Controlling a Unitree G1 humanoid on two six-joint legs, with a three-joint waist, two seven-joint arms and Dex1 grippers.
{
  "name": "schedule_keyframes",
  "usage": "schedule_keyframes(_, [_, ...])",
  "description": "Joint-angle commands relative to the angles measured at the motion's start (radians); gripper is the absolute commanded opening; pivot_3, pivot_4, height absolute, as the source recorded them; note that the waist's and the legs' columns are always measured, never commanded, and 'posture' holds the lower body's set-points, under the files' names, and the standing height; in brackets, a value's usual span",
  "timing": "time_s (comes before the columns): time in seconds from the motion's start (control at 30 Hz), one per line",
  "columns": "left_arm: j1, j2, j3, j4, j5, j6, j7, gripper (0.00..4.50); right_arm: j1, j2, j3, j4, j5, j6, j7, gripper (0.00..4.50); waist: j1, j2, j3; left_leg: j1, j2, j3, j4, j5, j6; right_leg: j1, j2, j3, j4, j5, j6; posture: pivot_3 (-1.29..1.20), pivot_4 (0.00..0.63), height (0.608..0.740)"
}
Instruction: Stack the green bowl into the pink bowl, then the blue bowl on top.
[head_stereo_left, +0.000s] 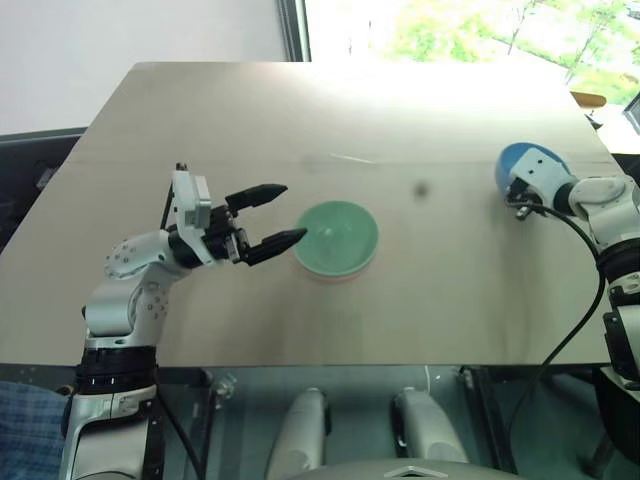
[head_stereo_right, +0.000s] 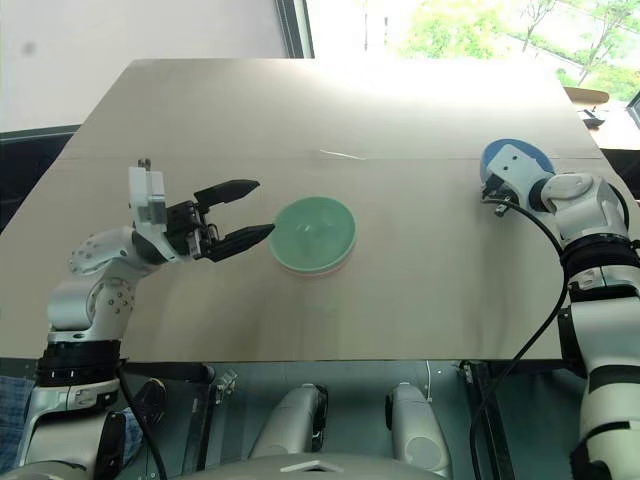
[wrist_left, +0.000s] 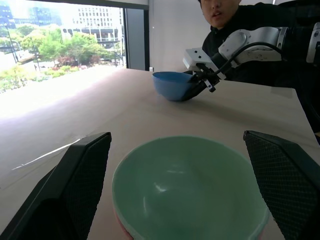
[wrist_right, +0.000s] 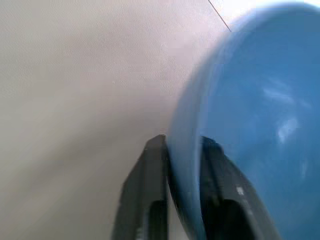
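My right pincer (wrist_right: 182, 165) is clamped on the rim of the blue bowl (wrist_right: 250, 115) — one black finger (wrist_right: 145, 195) presses the outside wall, the other sits inside, with the thin wall pinched between them. The bowl stands near the far right part of the desk (head_stereo_left: 330, 120), and from the left wrist view it appears tipped a little, its near edge raised where I hold it. My forearm and its black cable trail back from there toward the desk's right edge.

My left pincer (head_stereo_left: 283, 213) is spread wide and holds nothing. Its two black fingertips (head_stereo_left: 268, 190) point toward the green bowl (head_stereo_left: 337, 236), just beside its left rim and not touching it. In the left wrist view the fingers stand on either side of the bowl's mouth.

The green bowl sits upright near the middle of the desk, nested inside the pink bowl (wrist_left: 121, 225) — only a thin salmon band of the pink one shows below the green rim. The two stacked bowls are well apart from the blue one.

Beyond the right side of the desk a person in a dark top (wrist_left: 250, 20) sits close behind my right arm, and windows show trees outside.
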Motion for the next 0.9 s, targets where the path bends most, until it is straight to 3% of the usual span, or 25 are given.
schedule_keyframes(0.03, [-0.001,0.018,0.029,-0.037,-0.007,-0.014,0.007,4.5,-0.041,-0.002,-0.026,0.004,0.014,-0.034,-0.01,0.02,0.0,0.0,0.0,0.0,0.0,0.0,0.0,0.0,0.0,0.0,0.0,0.0,0.0,0.0,0.0,0.0,0.15,0.74])
schedule_keyframes(0.27, [0.009,0.028,0.032,-0.025,-0.001,-0.023,0.004,4.5,-0.024,0.003,-0.024,-0.242,0.057,-0.053,0.086,0.02,-0.007,0.001,0.001,0.0,0.0,0.001,0.0,0.0,0.0,-0.001,0.0,0.001,0.0,0.0,0.0,0.0,0.15,0.74])
schedule_keyframes(0.5, [0.04,0.056,0.058,0.002,0.012,-0.037,0.007,4.5,0.022,0.031,0.011,-0.736,0.11,0.091,0.208,0.02,-0.007,0.001,0.001,-0.001,0.001,-0.001,0.0,0.0,0.0,-0.001,0.0,0.0,0.0,0.0,0.0,0.0,0.15,0.74])
schedule_keyframes(0.7, [0.096,0.101,0.102,0.028,0.026,-0.057,-0.002,4.5,0.069,0.072,0.096,-1.071,0.147,0.192,0.291,0.02,0.002,0.001,0.001,-0.007,0.001,-0.004,0.003,0.0,0.0,-0.006,0.0,-0.003,0.002,0.0,0.0,0.0,0.15,0.74])
schedule_keyframes(0.9, [0.151,0.135,0.127,0.042,0.041,-0.074,-0.016,4.5,0.103,0.113,0.195,-1.259,0.133,0.223,0.31,0.02,0.006,0.001,0.001,-0.012,0.0,-0.005,0.006,0.0,0.0,-0.009,0.0,-0.004,0.003,0.0,0.0,0.0,0.15,0.74])
